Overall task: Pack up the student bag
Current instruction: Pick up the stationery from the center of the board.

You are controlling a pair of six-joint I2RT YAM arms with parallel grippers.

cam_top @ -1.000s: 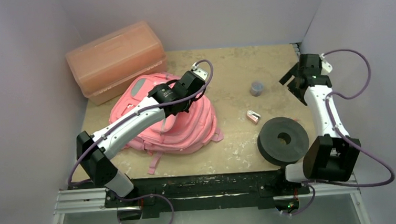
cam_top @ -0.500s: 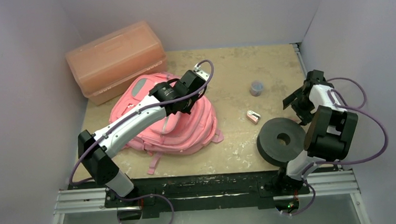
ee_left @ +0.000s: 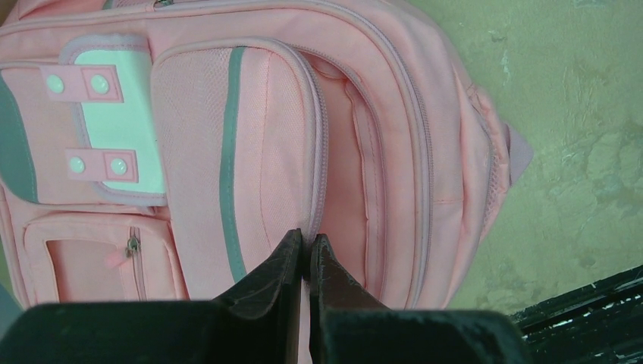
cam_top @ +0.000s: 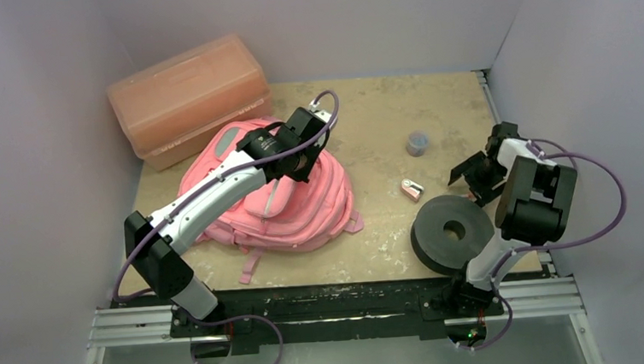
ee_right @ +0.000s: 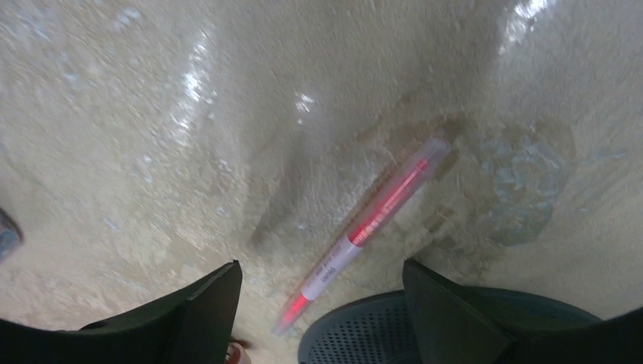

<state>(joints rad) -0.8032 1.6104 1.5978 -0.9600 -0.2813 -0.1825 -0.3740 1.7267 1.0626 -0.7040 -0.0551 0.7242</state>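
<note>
The student bag (cam_top: 286, 206), a pink backpack, lies flat at the table's left middle, and its front pockets (ee_left: 265, 136) fill the left wrist view. My left gripper (cam_top: 298, 158) rests on top of it, shut, with its tips (ee_left: 305, 236) at the zip seam of a front pocket. Whether they pinch a zip pull I cannot tell. My right gripper (cam_top: 470, 180) hovers low at the right side, open. A red-and-clear pen (ee_right: 379, 212) lies on the table under its spread jaws (ee_right: 320, 265).
A salmon-orange translucent box (cam_top: 188, 97) stands at the back left. A small grey-blue cup (cam_top: 418, 144) and a small pink item (cam_top: 412, 189) lie at centre right. A dark round perforated container (cam_top: 457, 231) (ee_right: 394, 334) sits just beside the pen and right gripper.
The right arm has folded back from the far right and come down beside the dark round container, over the pen. The left gripper has barely moved on the bag.
</note>
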